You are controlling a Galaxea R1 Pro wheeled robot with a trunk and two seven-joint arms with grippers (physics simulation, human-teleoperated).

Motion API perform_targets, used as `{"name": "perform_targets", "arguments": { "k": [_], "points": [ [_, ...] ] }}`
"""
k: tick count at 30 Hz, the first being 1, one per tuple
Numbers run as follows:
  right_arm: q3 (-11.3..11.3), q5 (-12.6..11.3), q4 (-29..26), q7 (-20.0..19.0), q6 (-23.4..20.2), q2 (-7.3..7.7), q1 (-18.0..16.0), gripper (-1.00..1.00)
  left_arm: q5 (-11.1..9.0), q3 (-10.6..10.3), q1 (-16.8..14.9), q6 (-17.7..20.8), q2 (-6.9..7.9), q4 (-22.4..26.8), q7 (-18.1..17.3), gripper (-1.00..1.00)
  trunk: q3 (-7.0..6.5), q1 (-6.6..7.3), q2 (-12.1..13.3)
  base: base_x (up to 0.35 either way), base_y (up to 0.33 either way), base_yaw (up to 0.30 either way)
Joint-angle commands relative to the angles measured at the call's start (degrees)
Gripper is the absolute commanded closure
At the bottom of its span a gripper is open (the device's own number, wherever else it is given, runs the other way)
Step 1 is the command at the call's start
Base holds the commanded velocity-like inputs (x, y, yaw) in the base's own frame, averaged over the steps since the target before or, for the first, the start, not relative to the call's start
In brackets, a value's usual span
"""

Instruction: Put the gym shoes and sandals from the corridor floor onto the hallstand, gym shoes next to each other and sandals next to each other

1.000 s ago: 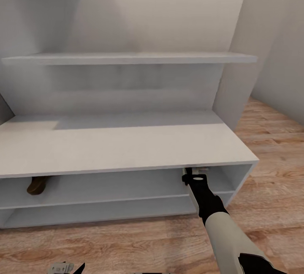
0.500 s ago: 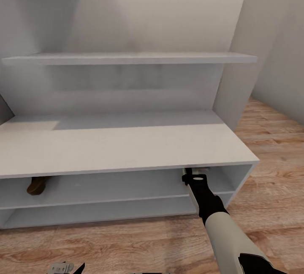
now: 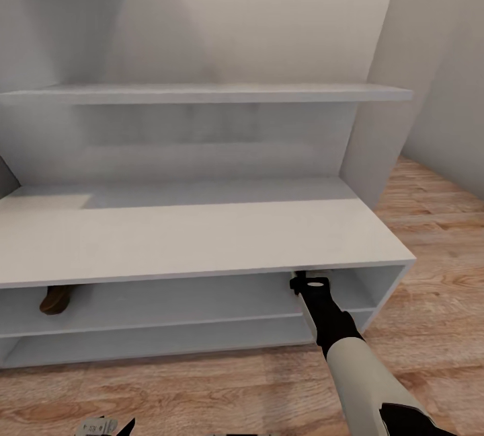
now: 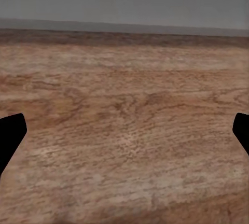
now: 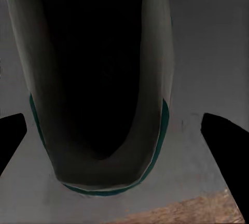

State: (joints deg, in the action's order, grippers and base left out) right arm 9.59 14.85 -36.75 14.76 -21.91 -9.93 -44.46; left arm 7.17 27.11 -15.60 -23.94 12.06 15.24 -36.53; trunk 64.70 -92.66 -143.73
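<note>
The pale grey hallstand [image 3: 202, 234] stands ahead with its wide bench top. One brown sandal [image 3: 55, 299] lies at the left end of the upper open shelf, half hidden under the bench top. My right arm [image 3: 329, 321] reaches into the right end of that shelf. In the right wrist view a gym shoe [image 5: 153, 146] with a green-edged collar rests on the grey shelf board, its opening facing the camera. My right gripper [image 5: 116, 125] is open, its fingers spread either side of the heel without touching it. My left gripper [image 4: 127, 130] hangs open over the corridor floor [image 4: 124, 105].
A floating shelf [image 3: 202, 93] runs above the bench top. A lower open shelf [image 3: 168, 342] sits beneath the upper one. Grey walls close in behind and on the right, with wood-plank floor [image 3: 430, 288] to the right and in front.
The whole picture has shifted slightly, so the camera moved a little. The arm, sandal and shoe stay where they were.
</note>
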Motion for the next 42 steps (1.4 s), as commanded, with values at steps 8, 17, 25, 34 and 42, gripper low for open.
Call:
{"name": "perform_targets", "arguments": {
  "k": [8,17,25,34,42],
  "points": [
    [0.25,0.44,-0.09,-0.08,-0.32,-0.07,-0.02,-1.0,0.57,0.49,-0.05,-0.31,-0.02,-0.06,-0.21,-1.0,0.05,0.01,-0.02,-0.055,0.0,0.0],
    [0.31,0.44,-0.14,-0.08,-0.3,-0.07,-0.02,-1.0,0.57,0.49,-0.05,-0.31,0.03,-0.04,-0.21,-1.0,0.05,0.01,-0.02,-0.29,0.0,0.0],
    [0.28,0.44,-0.07,-0.12,-0.21,-0.07,-0.02,-1.0,0.57,0.49,-0.05,-0.31,0.07,-0.04,-0.21,-1.0,0.05,0.01,-0.02,-0.333,0.0,0.0],
    [0.21,0.42,2.29,-0.17,-0.07,-0.07,-0.02,-1.0,0.54,0.49,-0.05,-0.34,0.07,-0.02,-0.21,-1.0,0.05,0.01,-0.02,-0.337,0.0,0.0],
    [0.25,0.44,11.57,-0.33,2.84,-0.07,0.19,-1.0,0.28,0.52,-0.05,-0.4,-0.05,0.21,1.95,-1.0,0.05,0.01,-0.02,-0.337,0.0,0.0]
  ]
}}
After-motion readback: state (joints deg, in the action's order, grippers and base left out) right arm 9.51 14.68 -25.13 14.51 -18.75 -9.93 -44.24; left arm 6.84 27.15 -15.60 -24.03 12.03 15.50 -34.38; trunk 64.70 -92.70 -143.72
